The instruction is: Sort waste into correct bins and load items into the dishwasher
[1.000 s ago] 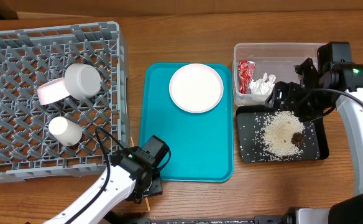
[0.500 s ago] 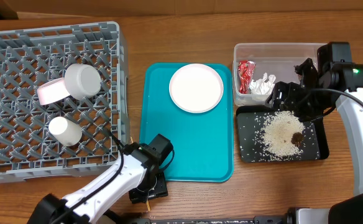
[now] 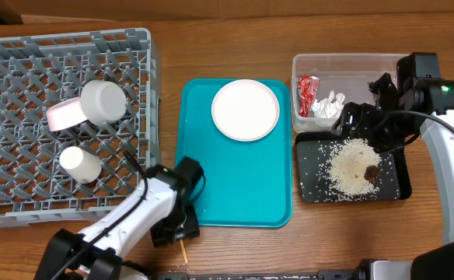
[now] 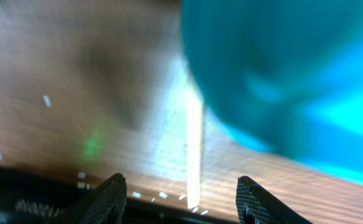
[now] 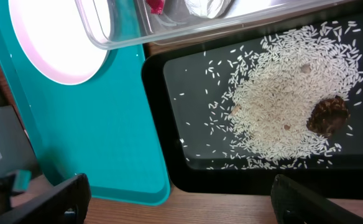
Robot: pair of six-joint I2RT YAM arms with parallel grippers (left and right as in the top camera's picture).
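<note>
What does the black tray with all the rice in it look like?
It is a shallow black rectangular tray, plastic-looking, with a low rim. It lies flat on the wooden table, right of the large teal tray and close beside the clear plastic tub. Inside are a heap of white rice grains, scattered strays, and a small dark brown lump at the heap's edge.

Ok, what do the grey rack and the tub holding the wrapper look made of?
Grey rack: probably moulded plastic, matte, judging by its uniform lattice grid. Tub: probably clear, glossy plastic; its walls are see-through with rounded corners.
</note>
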